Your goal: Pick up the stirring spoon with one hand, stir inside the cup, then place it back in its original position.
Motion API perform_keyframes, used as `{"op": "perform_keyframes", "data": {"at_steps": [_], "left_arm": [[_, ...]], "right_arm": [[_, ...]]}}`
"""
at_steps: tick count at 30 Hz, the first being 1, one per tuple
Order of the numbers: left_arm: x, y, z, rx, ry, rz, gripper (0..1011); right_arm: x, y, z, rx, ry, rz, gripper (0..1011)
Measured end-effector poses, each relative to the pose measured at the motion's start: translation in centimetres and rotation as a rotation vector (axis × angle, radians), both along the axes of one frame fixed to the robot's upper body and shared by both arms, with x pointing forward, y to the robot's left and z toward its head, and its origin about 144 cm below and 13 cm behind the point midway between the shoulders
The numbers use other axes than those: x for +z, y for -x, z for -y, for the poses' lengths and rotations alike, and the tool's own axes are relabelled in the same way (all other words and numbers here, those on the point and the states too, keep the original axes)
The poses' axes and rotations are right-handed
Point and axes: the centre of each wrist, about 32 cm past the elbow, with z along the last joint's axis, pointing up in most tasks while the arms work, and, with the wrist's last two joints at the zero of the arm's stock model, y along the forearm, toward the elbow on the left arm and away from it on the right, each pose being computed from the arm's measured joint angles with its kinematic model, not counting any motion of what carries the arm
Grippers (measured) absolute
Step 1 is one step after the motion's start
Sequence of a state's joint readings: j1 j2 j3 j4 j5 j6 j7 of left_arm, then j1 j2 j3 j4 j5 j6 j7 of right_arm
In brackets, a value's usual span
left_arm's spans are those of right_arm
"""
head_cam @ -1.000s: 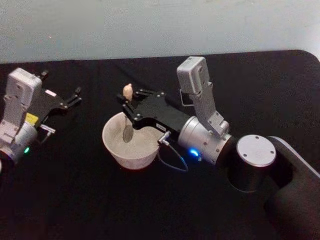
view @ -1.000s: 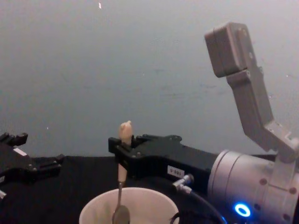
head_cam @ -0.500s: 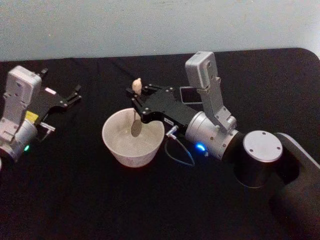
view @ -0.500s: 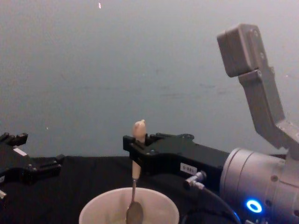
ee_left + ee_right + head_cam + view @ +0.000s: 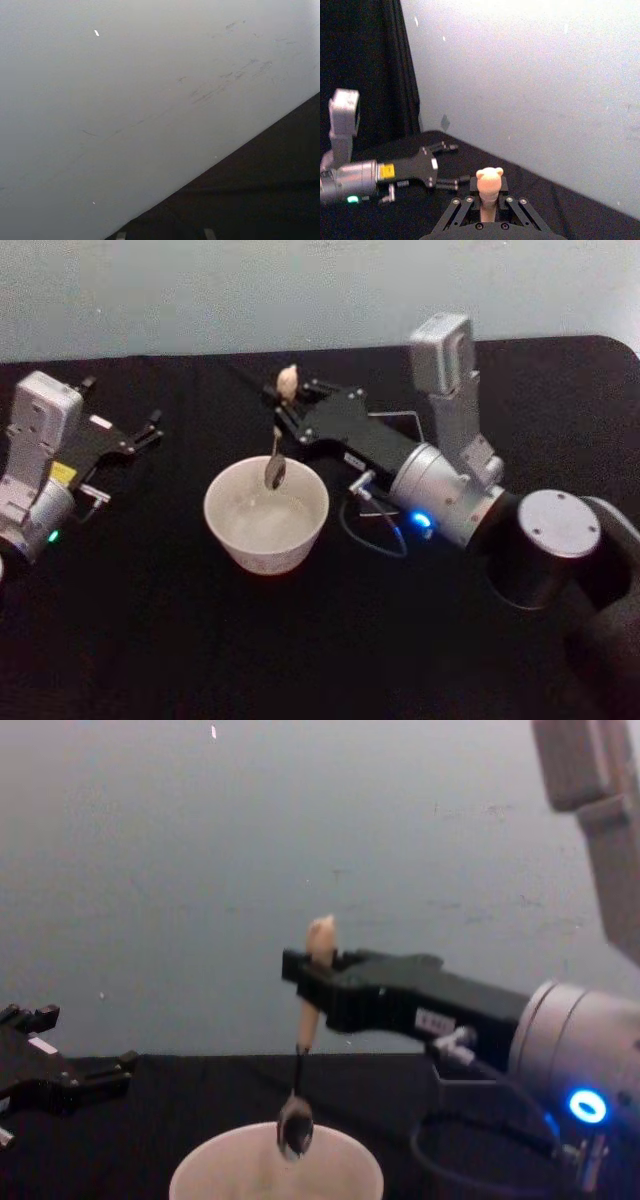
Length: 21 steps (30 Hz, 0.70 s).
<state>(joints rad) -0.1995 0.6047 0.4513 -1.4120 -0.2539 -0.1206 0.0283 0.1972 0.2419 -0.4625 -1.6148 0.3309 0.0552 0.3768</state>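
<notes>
Nearest me, the wide round off-white cup (image 5: 262, 550) sits on the black table (image 5: 150, 640), with open tabletop all round it. My right gripper (image 5: 285, 408) clamps the bear-topped cream-handled metal stirring spoon (image 5: 304, 1032) upright, bowl down at rim level. My left gripper (image 5: 148, 432), fingers spread, rests well leftward.

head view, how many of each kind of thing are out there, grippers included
spoon: 1
cup: 1
grippers: 2 (left gripper open, right gripper shut on the spoon)
black square holder: 1
total: 5
</notes>
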Motion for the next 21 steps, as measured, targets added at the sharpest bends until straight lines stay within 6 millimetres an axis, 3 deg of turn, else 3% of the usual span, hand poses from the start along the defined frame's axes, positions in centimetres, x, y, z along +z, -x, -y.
{"op": "perform_keyframes", "data": {"at_steps": [9, 21], "left_arm": [[0.0, 0.0, 0.0, 0.000, 0.000, 0.000, 1001], [0.0, 0.0, 0.0, 0.000, 0.000, 0.000, 1001]], "right_arm": [[3.3, 0.7, 1.7, -0.043, -0.062, 0.077, 188], [5.8, 2.1, 4.6, -0.165, -0.054, 0.123, 188]]}}
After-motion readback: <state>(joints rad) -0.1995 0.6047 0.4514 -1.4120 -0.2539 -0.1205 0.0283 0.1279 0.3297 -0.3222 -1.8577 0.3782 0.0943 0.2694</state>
